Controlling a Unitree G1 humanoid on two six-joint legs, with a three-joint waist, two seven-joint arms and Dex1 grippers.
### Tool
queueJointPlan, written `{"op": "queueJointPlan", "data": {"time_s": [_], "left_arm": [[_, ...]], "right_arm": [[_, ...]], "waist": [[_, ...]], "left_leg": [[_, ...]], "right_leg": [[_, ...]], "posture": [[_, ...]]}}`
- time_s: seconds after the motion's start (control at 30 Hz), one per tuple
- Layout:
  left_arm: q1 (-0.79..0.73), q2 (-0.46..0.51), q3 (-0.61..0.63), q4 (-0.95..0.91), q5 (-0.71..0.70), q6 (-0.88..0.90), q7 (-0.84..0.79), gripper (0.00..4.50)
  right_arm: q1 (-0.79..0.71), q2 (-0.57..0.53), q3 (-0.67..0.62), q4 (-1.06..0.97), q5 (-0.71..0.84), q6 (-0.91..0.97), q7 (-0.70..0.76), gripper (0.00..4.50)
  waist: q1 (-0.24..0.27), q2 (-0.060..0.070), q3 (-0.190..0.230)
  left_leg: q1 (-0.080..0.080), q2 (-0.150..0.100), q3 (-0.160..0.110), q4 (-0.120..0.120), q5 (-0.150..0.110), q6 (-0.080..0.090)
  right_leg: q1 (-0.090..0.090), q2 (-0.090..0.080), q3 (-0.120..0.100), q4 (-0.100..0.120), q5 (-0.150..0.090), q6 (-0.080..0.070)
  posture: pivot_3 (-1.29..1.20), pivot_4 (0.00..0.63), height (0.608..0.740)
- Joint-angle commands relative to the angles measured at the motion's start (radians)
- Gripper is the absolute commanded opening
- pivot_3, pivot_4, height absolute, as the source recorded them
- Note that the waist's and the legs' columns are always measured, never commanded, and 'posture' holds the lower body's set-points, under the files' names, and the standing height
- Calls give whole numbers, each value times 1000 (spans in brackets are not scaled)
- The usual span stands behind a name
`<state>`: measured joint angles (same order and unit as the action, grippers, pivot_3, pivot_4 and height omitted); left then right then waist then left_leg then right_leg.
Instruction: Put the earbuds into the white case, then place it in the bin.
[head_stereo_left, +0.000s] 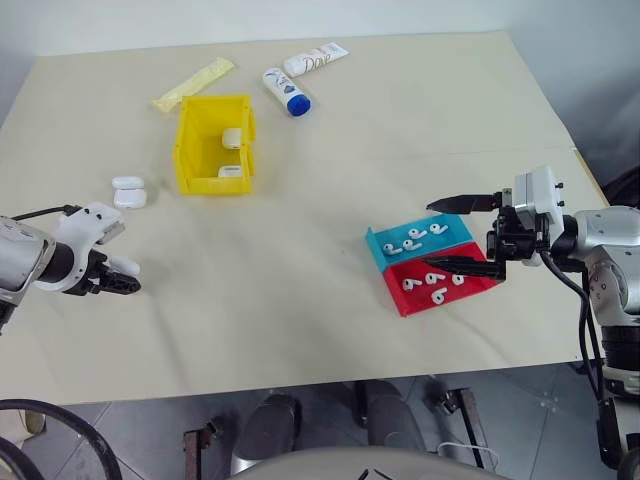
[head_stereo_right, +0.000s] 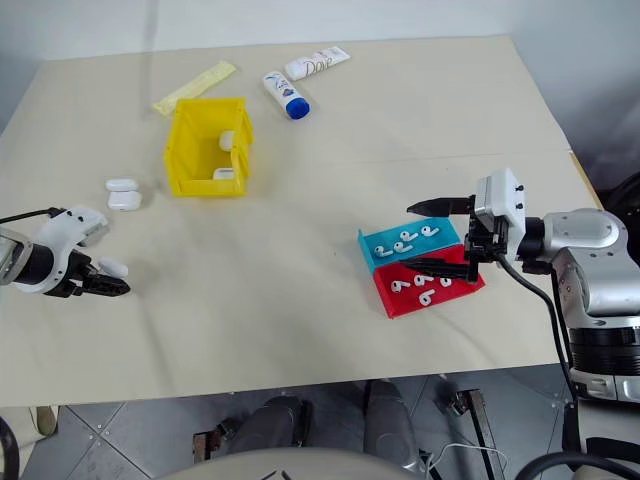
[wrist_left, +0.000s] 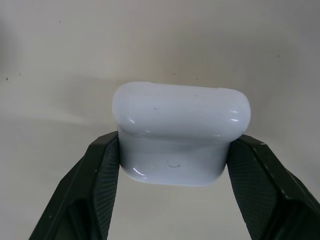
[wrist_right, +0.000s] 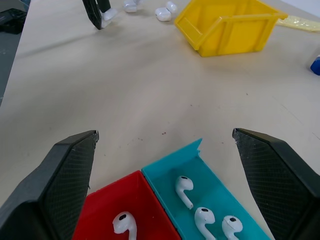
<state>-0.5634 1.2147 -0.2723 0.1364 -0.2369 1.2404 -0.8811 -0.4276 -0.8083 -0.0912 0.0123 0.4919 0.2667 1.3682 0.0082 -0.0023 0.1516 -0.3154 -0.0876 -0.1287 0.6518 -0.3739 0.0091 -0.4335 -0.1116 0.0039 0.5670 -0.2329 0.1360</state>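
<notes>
Now my left wrist view shows a closed lid on the white case (wrist_left: 180, 132) pinched by my left gripper (head_stereo_left: 122, 280), in the middle. My right gripper (head_stereo_left: 462, 233) gapes wide over the earbuds (head_stereo_left: 425, 260).

Glossy white case (wrist_left: 180, 131) — matt fingers (wrist_left: 97, 187)

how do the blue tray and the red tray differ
The blue tray sits farther from the robot; the red tray sits nearer, touching it. The blue tray holds four earbuds, the red tray also four. The open right gripper hangs over both. Both are small, open-topped and alike in shape.
</notes>
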Motion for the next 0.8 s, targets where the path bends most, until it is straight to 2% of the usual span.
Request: {"op": "queueJointPlan", "data": {"time_s": [0.03,0.2,0.3,0.47,0.57,0.8], "left_arm": [[38,-44,108,-63,-25,-49,26,2810],[128,-210,322,-250,-115,-258,45,2810],[175,-293,373,-316,-160,-364,19,2810],[199,-580,484,-310,-237,-815,-8,2810],[177,-738,475,-236,-271,-1032,-75,2810],[191,-897,391,-99,-265,-1260,-225,2810]], "right_arm": [[-22,-26,-41,-13,16,0,-8,4500],[-18,-40,-49,-9,12,0,-21,4500],[-6,-43,-61,-20,15,8,-40,4500],[74,-39,-115,-98,28,50,-124,4500],[150,-36,-159,-171,38,102,-207,4500],[337,-41,-265,-312,44,235,-370,4500]], "waist": [[0,0,0],[21,-2,0],[19,-3,-1],[21,-2,-1],[23,-2,-1],[25,-2,-2]], "left_leg": [[0,0,0,0,0,0],[-4,-1,-1,6,0,1],[-4,-2,-2,9,-1,2],[-4,-1,-1,11,-1,2],[-4,-1,-1,12,-2,2],[-4,-2,0,13,-2,3]], "right_leg": [[0,0,0,0,0,0],[0,-2,-1,0,1,1],[2,-2,-1,-1,1,2],[3,-2,-2,-2,2,3],[4,-2,-2,-1,2,4],[5,-2,-1,-2,3,5]], "posture": [[0,150,740],[0,150,740],[0,150,740],[0,150,740],[0,150,740],[0,150,740]]}}
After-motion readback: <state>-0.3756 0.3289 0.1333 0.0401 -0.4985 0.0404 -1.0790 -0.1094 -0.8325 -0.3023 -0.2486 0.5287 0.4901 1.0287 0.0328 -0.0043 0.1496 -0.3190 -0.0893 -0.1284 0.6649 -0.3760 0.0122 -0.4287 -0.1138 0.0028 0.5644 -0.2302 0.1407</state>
